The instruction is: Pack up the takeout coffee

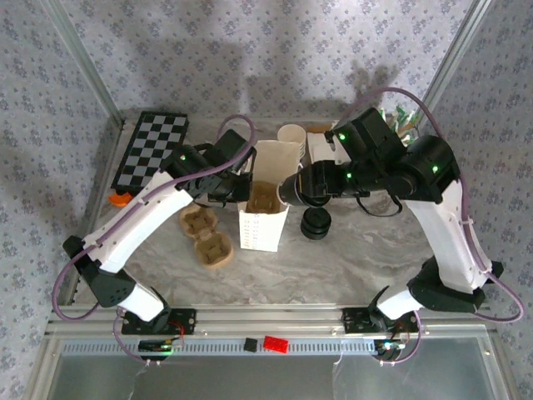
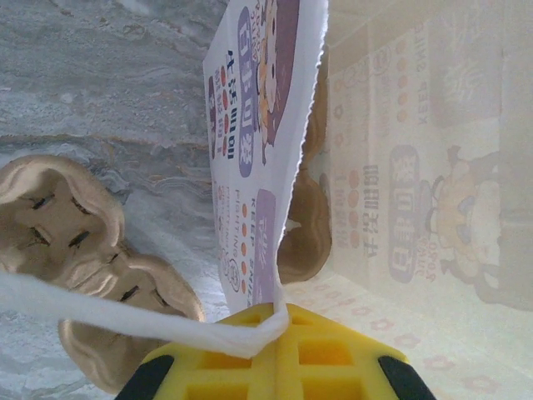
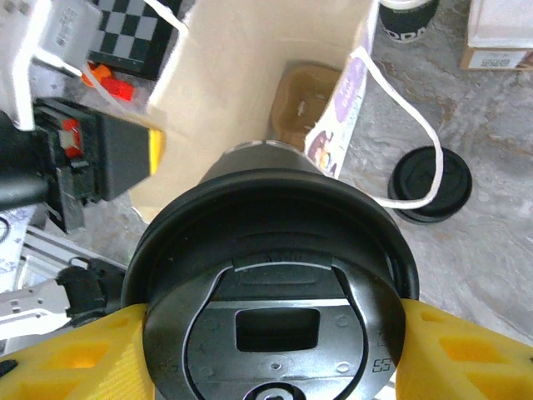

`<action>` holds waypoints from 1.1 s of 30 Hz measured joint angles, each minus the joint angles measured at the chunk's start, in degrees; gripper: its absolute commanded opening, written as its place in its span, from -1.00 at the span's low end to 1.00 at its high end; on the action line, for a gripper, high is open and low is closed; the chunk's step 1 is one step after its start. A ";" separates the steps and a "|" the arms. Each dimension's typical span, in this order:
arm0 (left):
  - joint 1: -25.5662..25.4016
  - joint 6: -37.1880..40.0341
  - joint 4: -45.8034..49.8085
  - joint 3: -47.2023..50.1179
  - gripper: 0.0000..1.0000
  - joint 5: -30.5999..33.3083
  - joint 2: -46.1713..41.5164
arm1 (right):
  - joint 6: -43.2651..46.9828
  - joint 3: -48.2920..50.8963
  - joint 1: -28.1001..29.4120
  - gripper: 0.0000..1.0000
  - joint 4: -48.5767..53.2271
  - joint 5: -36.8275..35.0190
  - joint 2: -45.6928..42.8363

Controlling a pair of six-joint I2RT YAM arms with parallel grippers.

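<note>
The takeout coffee (image 3: 275, 283), a dark cup under a round black lid, sits between the yellow fingers (image 3: 75, 367) of my right gripper (image 3: 271, 354), which is shut on it. In the top view the cup (image 1: 289, 190) lies tilted at the right rim of the open white paper bag (image 1: 265, 225), its base pointing into the mouth. My left gripper (image 2: 283, 321) is shut on the bag's left top edge and its white cord handle (image 2: 100, 304), holding the printed wall (image 2: 258, 125) up. A brown cup carrier (image 3: 304, 104) rests inside the bag.
A stack of black lids (image 1: 316, 223) lies just right of the bag. A brown carrier lies to its left. Behind are a stack of white cups (image 1: 291, 133), a box (image 1: 321, 146) and a checkerboard (image 1: 151, 150). An orange piece (image 1: 119, 198) lies at the left edge.
</note>
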State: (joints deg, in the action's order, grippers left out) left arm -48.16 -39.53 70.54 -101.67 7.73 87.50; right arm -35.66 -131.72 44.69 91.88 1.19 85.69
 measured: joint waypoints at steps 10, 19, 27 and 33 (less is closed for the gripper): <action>-0.76 -5.51 -3.56 1.09 -1.00 -1.09 -1.66 | -2.75 -5.09 0.11 0.10 -0.02 0.79 6.54; -1.46 -12.81 -10.54 6.47 -1.00 -2.40 -4.87 | -3.17 -5.35 1.99 0.05 -0.02 -0.66 12.63; -2.60 -17.53 -13.00 8.72 -1.00 -1.57 -5.14 | -3.15 -1.60 3.58 0.05 0.00 -3.48 14.36; -3.72 -18.88 -13.44 9.20 -1.00 0.02 -5.18 | -3.13 0.63 4.70 0.06 0.00 -5.27 16.48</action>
State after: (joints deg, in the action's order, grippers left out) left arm -51.88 -58.41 57.10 -92.47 7.75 82.32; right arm -38.79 -131.09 49.39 91.88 -4.08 102.17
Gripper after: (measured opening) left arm 0.044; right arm 0.616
